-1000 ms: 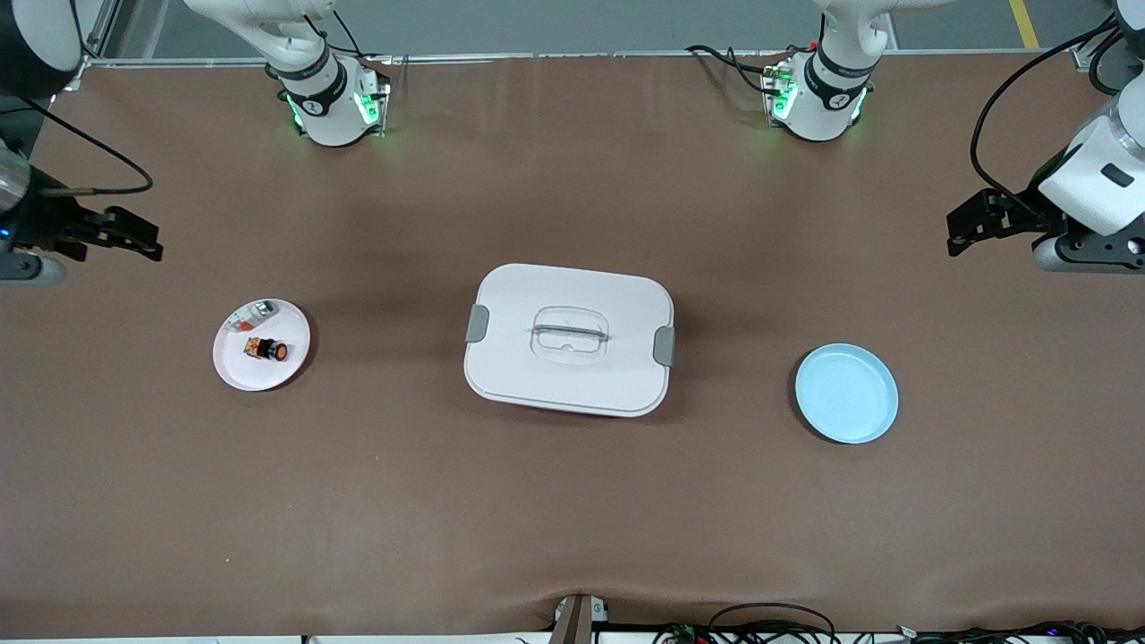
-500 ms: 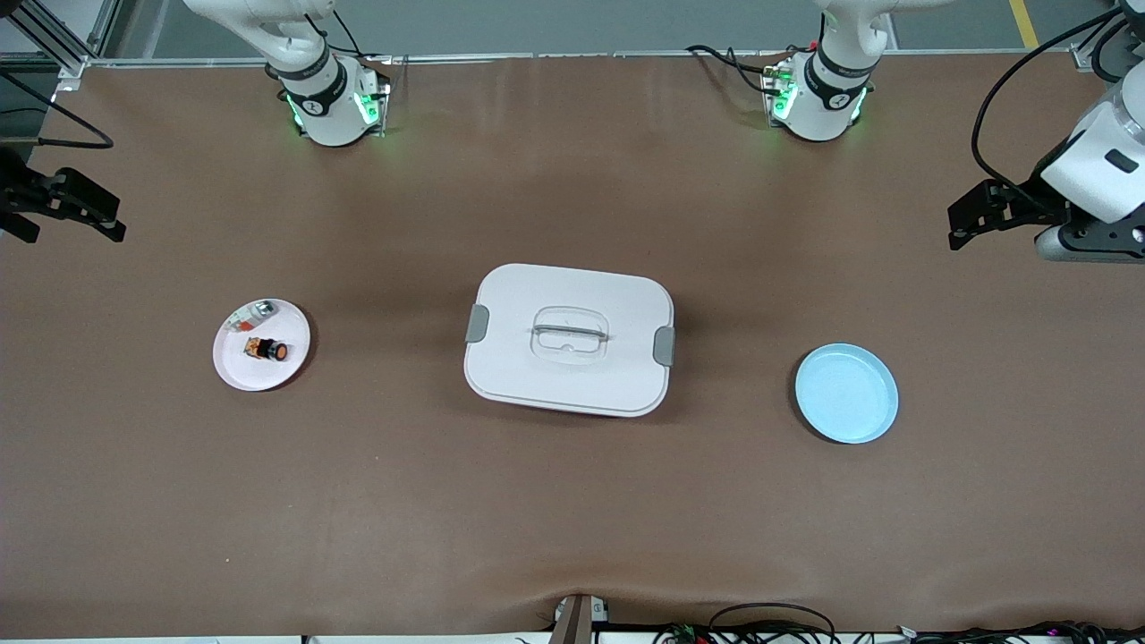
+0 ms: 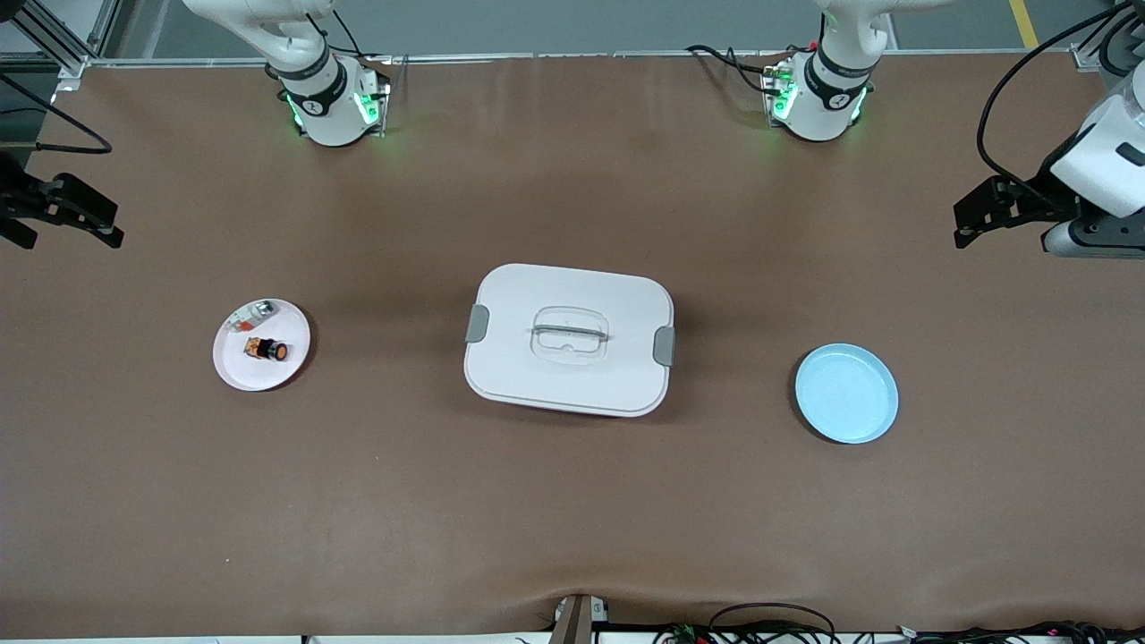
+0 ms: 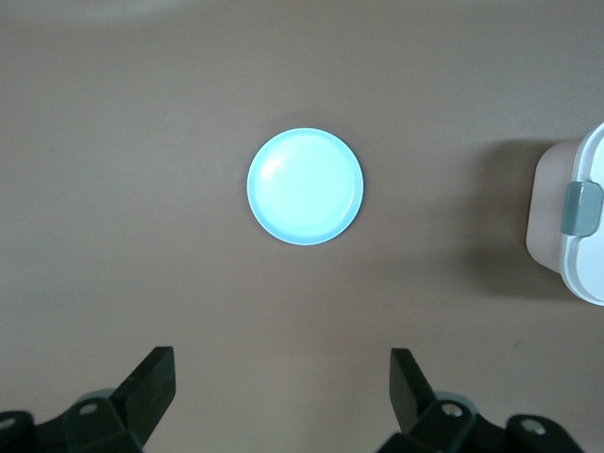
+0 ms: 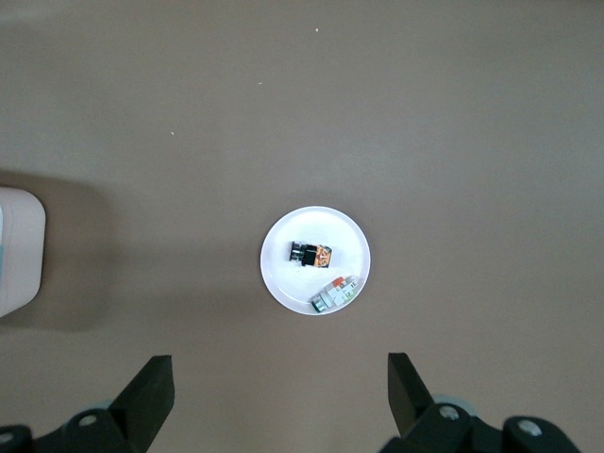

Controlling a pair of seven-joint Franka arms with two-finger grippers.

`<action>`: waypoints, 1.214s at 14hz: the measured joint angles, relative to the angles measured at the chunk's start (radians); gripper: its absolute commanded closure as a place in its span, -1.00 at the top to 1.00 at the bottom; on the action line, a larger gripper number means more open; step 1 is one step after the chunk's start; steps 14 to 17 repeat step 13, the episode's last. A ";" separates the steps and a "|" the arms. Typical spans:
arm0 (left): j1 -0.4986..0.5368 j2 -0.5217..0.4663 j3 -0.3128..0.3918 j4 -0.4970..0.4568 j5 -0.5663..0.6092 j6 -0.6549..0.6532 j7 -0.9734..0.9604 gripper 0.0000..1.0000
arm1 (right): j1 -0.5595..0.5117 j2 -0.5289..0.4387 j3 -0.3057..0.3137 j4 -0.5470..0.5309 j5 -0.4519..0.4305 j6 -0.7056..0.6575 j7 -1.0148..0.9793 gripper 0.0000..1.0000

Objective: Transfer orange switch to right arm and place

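The orange switch (image 3: 269, 350) (image 5: 311, 255) lies on its side on a small white plate (image 3: 234, 368) (image 5: 279, 283) toward the right arm's end of the table. A clear-and-silver part (image 3: 252, 315) (image 5: 337, 294) lies beside it on the same plate. My right gripper (image 3: 111, 227) (image 5: 280, 370) hangs open and empty in the air over the table's edge at that end, apart from the plate. My left gripper (image 3: 963, 225) (image 4: 283, 363) hangs open and empty over bare table at the left arm's end.
A white lidded box (image 3: 569, 340) (image 4: 578, 222) with grey side latches stands mid-table. An empty light blue plate (image 3: 846, 394) (image 4: 305, 186) sits toward the left arm's end, nearer the front camera than the left gripper. Brown table surface surrounds everything.
The right gripper has drawn back toward the table's edge and up, away from the white plate. The left gripper has stayed almost where it was. Nothing on the table moved.
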 measured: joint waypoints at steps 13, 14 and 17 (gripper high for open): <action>0.001 0.000 0.002 0.000 0.000 -0.003 0.000 1.00 | 0.007 0.003 -0.013 0.001 0.003 0.004 0.000 1.00; 0.001 0.000 0.002 0.000 0.000 -0.003 0.000 1.00 | 0.007 0.003 -0.013 0.001 0.003 0.004 0.000 1.00; 0.001 0.000 0.002 0.000 0.000 -0.003 0.000 1.00 | 0.007 0.003 -0.013 0.001 0.003 0.004 0.000 1.00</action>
